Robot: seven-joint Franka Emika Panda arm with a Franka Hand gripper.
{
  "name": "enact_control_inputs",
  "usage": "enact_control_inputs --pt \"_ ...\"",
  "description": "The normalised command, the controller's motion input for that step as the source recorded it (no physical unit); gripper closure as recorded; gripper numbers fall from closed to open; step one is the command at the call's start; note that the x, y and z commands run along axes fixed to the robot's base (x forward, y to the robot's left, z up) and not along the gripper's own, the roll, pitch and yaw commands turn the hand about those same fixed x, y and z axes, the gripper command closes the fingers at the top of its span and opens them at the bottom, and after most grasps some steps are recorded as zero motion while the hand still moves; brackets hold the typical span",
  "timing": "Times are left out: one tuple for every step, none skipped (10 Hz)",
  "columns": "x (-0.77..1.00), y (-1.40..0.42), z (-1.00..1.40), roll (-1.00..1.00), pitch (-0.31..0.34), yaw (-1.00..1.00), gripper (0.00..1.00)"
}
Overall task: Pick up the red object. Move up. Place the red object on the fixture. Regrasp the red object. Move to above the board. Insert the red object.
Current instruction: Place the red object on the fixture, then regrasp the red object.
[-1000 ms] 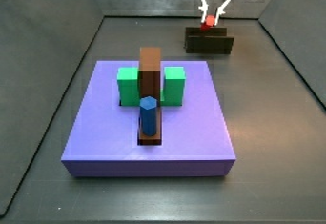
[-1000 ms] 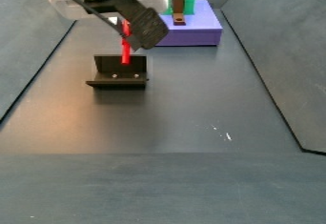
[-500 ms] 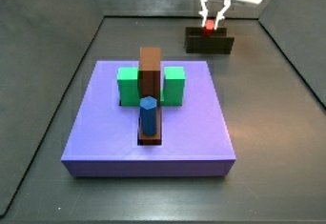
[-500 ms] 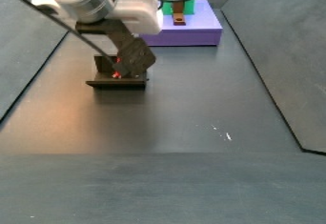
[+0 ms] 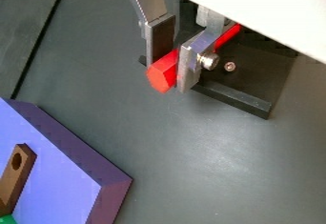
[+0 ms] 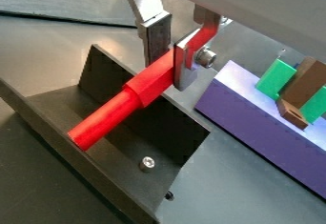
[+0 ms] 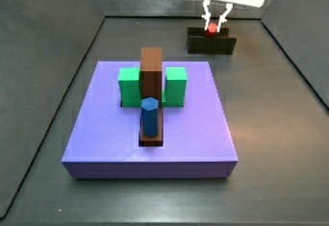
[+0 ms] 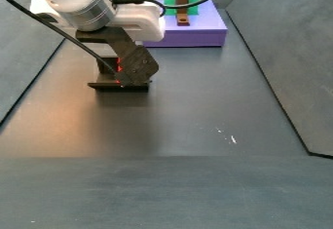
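Observation:
My gripper point(image 5: 173, 64) is shut on the red object point(image 5: 163, 71), a short red peg held between the two silver fingers. In a wrist view the red object point(image 6: 121, 109) slants down from the gripper point(image 6: 173, 64) across the recess of the dark fixture point(image 6: 76, 94). In a side view the gripper point(image 7: 211, 20) hangs low over the fixture point(image 7: 213, 45) at the far right, with a bit of the red object point(image 7: 211, 24) showing between the fingers. In a side view the arm hides most of the fixture point(image 8: 120, 85). The purple board point(image 7: 193, 134) lies nearer the front.
On the board stand green blocks point(image 7: 129, 86), a brown bar point(image 7: 152, 66) and a blue peg point(image 7: 150, 114). The board's corner point(image 5: 51, 161) lies close to the fixture point(image 5: 242, 90). Dark walls enclose the floor.
The gripper has come down with the red object from above the fixture until the peg is at the fixture's top. The board has not moved.

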Motion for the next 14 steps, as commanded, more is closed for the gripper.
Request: enact_control_inputs --pt "0.00 0.00 0.00 0.00 0.000 0.00 0.00" --pt "-0.21 0.00 0.60 0.80 -0.674 0.00 0.00" --pt "-0.19 0.00 0.60 0.82 -0.680 0.00 0.00" --pt "-0.14 -0.07 0.68 0.73 -0.686 0.00 0.00" --pt "-0.10 -0.10 0.53 0.88 -0.737 0.00 0.00" --pt "0.00 -0.17 0.25 1.00 -0.823 0.00 0.00" --pt "0.08 -0.29 0.19 1.00 -0.783 0.12 0.00" --pt "0.20 -0.32 0.14 1.00 -0.700 0.25 0.00" --pt "0.21 -0.26 0.15 1.00 -0.697 0.27 0.00" --pt "0.19 -0.18 0.19 1.00 -0.703 0.32 0.00" --pt "0.45 0.00 -0.07 0.62 0.000 0.45 0.00" --pt "0.54 0.00 0.00 1.00 0.000 0.31 0.00" --pt "0.59 0.00 0.02 1.00 0.000 0.25 0.00" --pt "0.55 0.00 0.00 1.00 0.000 0.29 0.00"
